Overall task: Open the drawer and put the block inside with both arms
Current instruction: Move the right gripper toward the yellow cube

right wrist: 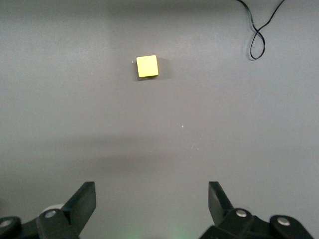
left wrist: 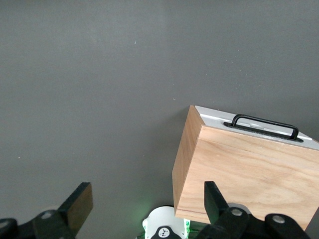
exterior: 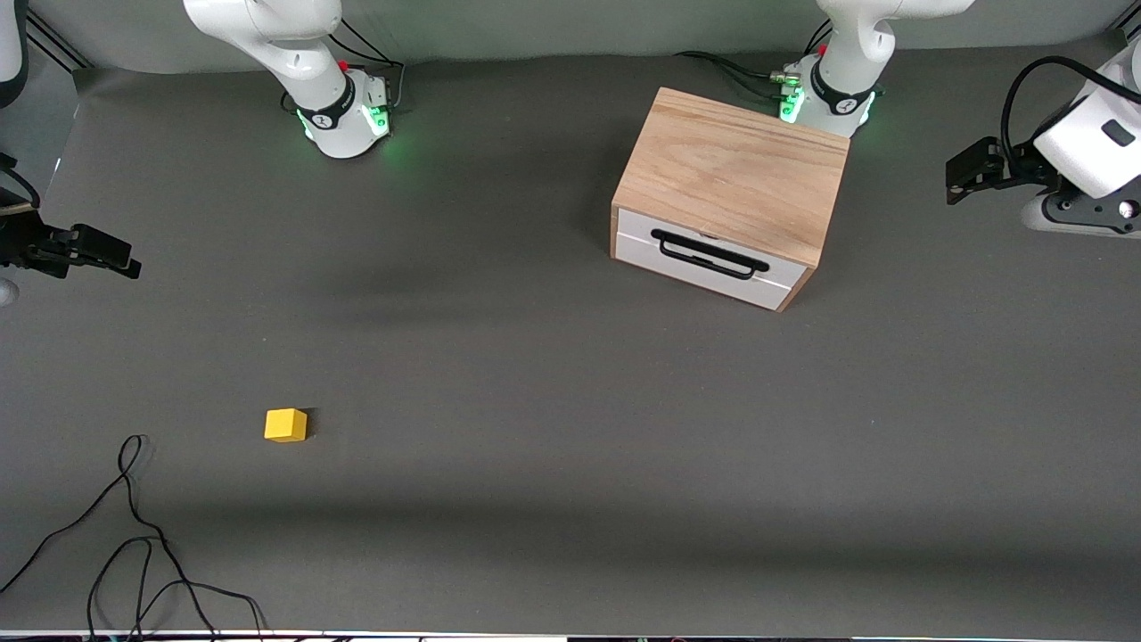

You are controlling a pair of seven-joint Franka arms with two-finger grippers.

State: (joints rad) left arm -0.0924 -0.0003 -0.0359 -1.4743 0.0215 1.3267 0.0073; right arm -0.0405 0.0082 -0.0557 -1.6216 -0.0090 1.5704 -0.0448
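The light oak cabinet (exterior: 735, 169) stands in front of the left arm's base (exterior: 824, 98). Its drawer (exterior: 713, 263) is shut, with a white front and a black bar handle (exterior: 709, 254) that face the front camera. The yellow block (exterior: 285, 425) lies on the mat toward the right arm's end, nearer the front camera. My left gripper (left wrist: 147, 204) hangs open and empty high over bare mat, beside the cabinet (left wrist: 249, 174). My right gripper (right wrist: 152, 199) hangs open and empty over bare mat, apart from the block (right wrist: 147, 66). Both hands show in the front view.
A loose black cable (exterior: 134, 535) lies near the table's front edge, close to the block; it also shows in the right wrist view (right wrist: 259, 35). My black-and-white arms show at both table ends (exterior: 71, 250) (exterior: 1070, 152). The right arm's base (exterior: 348, 116) glows green.
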